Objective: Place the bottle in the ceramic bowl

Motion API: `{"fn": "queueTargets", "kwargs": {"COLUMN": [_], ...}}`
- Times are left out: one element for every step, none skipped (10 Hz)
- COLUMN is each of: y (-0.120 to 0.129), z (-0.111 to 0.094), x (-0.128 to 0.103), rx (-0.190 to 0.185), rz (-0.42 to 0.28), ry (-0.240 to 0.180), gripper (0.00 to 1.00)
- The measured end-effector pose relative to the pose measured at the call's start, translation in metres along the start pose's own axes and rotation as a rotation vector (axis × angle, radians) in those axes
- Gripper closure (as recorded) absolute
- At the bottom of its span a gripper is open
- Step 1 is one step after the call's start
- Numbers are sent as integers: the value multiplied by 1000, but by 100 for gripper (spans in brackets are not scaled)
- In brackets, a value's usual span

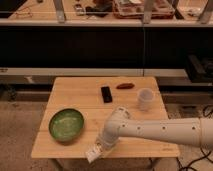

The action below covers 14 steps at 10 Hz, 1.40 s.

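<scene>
Tabletop of pale wood, seen from above and in front, with a single white robot arm [160, 129] entering from the right edge and reaching across the near side of the wooden table [70, 92]. The gripper [100, 146] sits at the end of the arm, low over the table's front edge, a little left of centre. The bottle [91, 154] lies directly at the gripper: a slim cream body with a printed label, tilted, its lower end jutting past the front edge of the table. Gripper and bottle appear to meet, but whether the gripper is clamped on the bottle or merely over it cannot be told. The ceramic bowl [66, 124], round, shallow and green with a darker rim, stands on the front left part of the table, near the bottle but apart from it, to the bottle's left and slightly farther back; nothing lies in it. Toward the back, a small black oblong object [106, 94] lies near the centre, a reddish-brown elongated object [125, 86] just behind and right of it, and a translucent white cup [144, 98] stands upright near the right edge. Behind the table runs a dark shelving unit [100, 45].
</scene>
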<state>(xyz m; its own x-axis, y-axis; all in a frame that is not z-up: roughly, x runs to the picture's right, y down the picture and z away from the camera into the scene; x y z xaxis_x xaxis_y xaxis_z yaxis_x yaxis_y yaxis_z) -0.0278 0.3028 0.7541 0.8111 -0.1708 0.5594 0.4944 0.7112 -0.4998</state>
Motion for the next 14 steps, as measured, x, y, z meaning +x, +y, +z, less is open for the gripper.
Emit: {"fn": "queueTargets", "kwargs": {"y": [-2, -9, -20, -34, -56, -81, -99, -119, -141, -155, -168, -181, -193, -201], "z": [-1, -8, -23, -43, -70, -94, -106, -115, -117, -114, -108, -97, -76, -58], "x": [-3, -10, -16, -18, -21, -28, -36, -50, -70, -82, -94, -105, -117, -122], "rx": [-4, -2, 11, 32, 50, 61, 67, 64, 57, 52, 48, 40, 26, 17], "rz": [16, 49, 89, 124, 161, 175, 171, 159, 149, 146, 141, 134, 122, 115], "ry": [-25, -74, -120, -145, -156, -139, -119, -98, -87, -85, -79, -65, -40, -16], "gripper": [83, 92, 96, 97, 97, 97, 97, 97, 97, 97, 97, 97, 97, 97]}}
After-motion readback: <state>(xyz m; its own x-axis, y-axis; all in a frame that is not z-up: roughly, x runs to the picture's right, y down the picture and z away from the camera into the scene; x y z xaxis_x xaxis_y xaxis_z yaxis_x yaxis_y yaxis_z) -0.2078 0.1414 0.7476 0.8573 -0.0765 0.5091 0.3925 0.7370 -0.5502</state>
